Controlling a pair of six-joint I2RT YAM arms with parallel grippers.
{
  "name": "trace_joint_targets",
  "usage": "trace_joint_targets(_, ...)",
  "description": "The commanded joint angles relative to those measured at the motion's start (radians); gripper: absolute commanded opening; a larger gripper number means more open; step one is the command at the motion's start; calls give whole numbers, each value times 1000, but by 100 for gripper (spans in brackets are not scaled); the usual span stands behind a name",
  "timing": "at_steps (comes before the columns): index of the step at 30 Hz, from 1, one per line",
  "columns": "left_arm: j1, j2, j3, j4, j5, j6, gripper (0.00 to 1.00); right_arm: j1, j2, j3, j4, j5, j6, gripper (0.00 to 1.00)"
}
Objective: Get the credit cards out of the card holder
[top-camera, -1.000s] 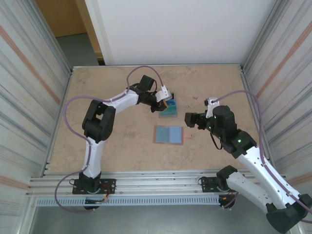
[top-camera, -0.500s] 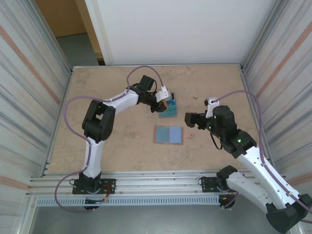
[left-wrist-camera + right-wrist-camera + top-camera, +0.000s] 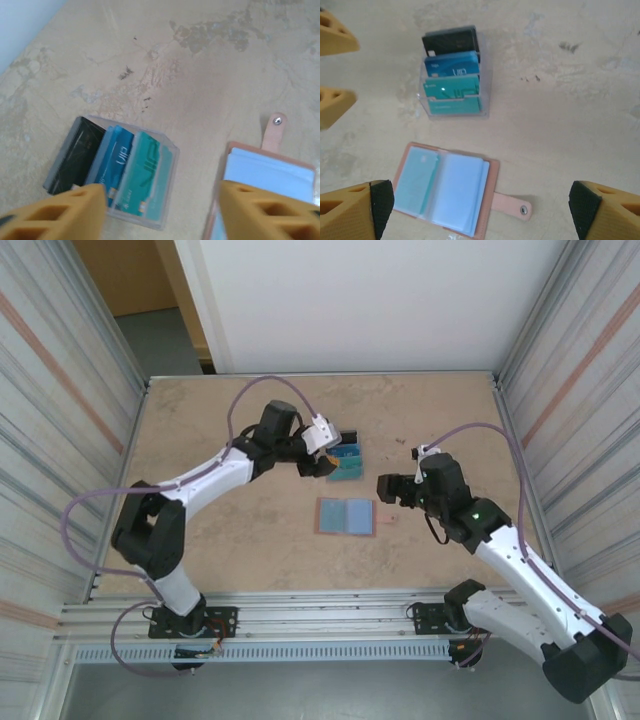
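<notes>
1. The card holder [image 3: 445, 192] lies open and flat on the table [image 3: 220, 540] near its middle, with the blue-grey pockets facing up. Its closing tab [image 3: 512, 206] points toward the right arm's side.
2. A greenish edge shows in the left pocket. Whether it is a card cannot be told.
3. The credit cards, black [image 3: 451, 41], blue [image 3: 452, 64] and teal [image 3: 452, 86], stand in a row in a clear stand [image 3: 454, 109]. The stand is on the far side of the card holder, with bare table between the two.
4. The left end effector [image 3: 160, 200] is released, fingers spread and gripping nothing. It hangs just beside the clear stand.
5. The right end effector [image 3: 385, 488] is released, fingers wide apart. It is above the table, near the tab end of the card holder.
6. Striped curtains flank the table on both sides.
</notes>
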Motion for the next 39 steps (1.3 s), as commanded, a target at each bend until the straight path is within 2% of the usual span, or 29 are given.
trace_joint_targets(1,-50,-96,-123,127,-122,-73,82,25,44,22,-41,62,59,90)
trace_joint_targets(4,-102,-172,-199,144,-202,-85,88,50,85,29,-46,75,86,87)
trace_joint_targets(5,-118,-196,-222,142,-226,-91,98,61,127,32,-46,81,94,86)
trace_joint_targets(13,-219,-377,-434,209,-413,-203,99,134,302,54,-26,93,156,74)
trace_joint_targets(17,-304,-443,-534,226,-559,-256,99,165,395,82,-16,82,174,67)
trace_joint_targets(26,-523,-457,-637,252,-908,-386,99,233,562,137,43,60,191,59)
trace_joint_targets(35,-676,-455,-717,294,-1192,-574,99,282,697,216,54,30,174,50)
trace_joint_targets(39,-749,-457,-729,264,-1306,-641,99,313,756,261,55,31,166,49)
